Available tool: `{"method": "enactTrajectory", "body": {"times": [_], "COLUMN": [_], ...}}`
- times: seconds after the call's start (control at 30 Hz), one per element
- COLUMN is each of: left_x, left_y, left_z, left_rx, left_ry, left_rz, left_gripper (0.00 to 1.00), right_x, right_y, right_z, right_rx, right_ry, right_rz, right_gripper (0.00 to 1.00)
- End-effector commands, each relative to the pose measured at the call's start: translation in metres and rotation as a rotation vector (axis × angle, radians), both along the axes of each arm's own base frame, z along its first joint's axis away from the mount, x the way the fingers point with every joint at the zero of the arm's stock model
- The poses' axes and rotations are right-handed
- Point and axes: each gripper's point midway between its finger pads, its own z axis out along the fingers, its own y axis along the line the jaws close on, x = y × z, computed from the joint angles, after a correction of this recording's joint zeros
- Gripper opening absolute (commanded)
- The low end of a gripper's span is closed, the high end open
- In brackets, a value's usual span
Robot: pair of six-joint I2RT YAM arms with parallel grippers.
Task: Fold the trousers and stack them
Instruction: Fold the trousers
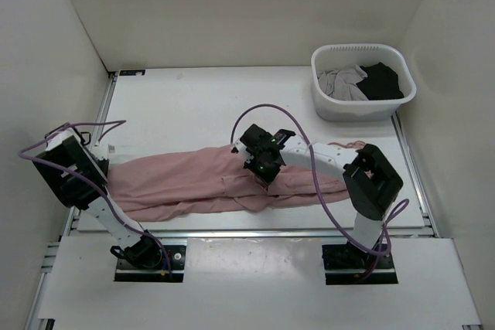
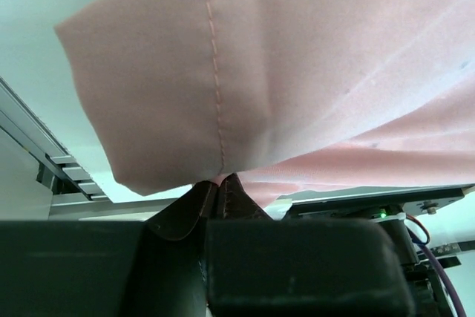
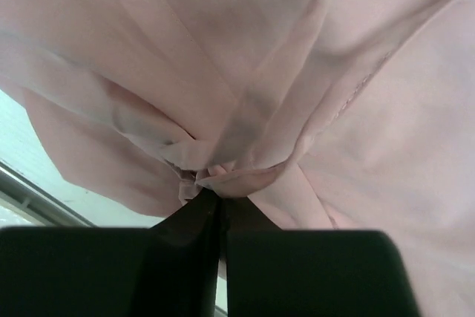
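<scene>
Two grippers are clamped shut: the left gripper point(image 2: 219, 181) on a stitched hem, the right gripper point(image 3: 220, 197) on bunched folds of the pink fabric trousers point(image 1: 178, 179), spread along the white table point(image 1: 193, 106)'s near edge. Only from above is a white plastic laundry basket point(image 1: 352, 110) seen, at the far right corner.

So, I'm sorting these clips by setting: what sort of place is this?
Probably a robotics lab cell, not a home: plain white panels box in the table, the left arm and right arm are bolted at its near edge, and a laundry basket waits beyond the pink trousers.
</scene>
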Motion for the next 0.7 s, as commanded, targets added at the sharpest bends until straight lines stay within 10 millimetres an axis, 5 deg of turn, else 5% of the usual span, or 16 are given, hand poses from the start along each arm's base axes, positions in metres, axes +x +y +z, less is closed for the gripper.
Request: {"method": "enactTrajectory", "body": {"times": [0.0, 0.1, 0.23, 0.43, 0.5, 0.53, 0.57, 0.67], "left_x": [0.013, 0.019, 0.014, -0.047, -0.056, -0.056, -0.057, -0.051], "left_y": [0.007, 0.013, 0.024, 0.005, -0.003, -0.003, -0.004, 0.000], "left_z": [0.013, 0.032, 0.060, 0.024, 0.012, 0.006, 0.004, 0.004], "left_rx": [0.020, 0.036, 0.086, 0.045, 0.012, 0.015, 0.012, 0.021], "left_ry": [-0.061, -0.086, -0.068, 0.181, 0.216, 0.216, 0.223, 0.218], "left_rz": [-0.033, -0.061, -0.121, -0.188, -0.191, -0.182, -0.174, -0.160], "left_gripper": [0.14, 0.14, 0.14, 0.14, 0.17, 0.31, 0.43, 0.87], "right_x": [0.011, 0.008, -0.025, -0.079, -0.079, -0.079, -0.081, -0.045], "right_y": [0.001, -0.006, -0.011, -0.037, -0.041, -0.044, -0.046, -0.052], "right_z": [0.031, 0.056, 0.078, 0.020, 0.003, -0.003, -0.005, 0.012], "right_rx": [0.043, 0.057, 0.082, 0.009, -0.016, -0.034, -0.041, -0.042], "right_ry": [-0.097, -0.120, -0.053, 0.139, 0.144, 0.143, 0.151, 0.019], "right_rz": [-0.034, -0.039, 0.043, 0.082, 0.078, 0.075, 0.064, -0.061], "right_gripper": [0.00, 0.00, 0.00, 0.05, 0.21, 0.36, 0.65, 0.78]}}
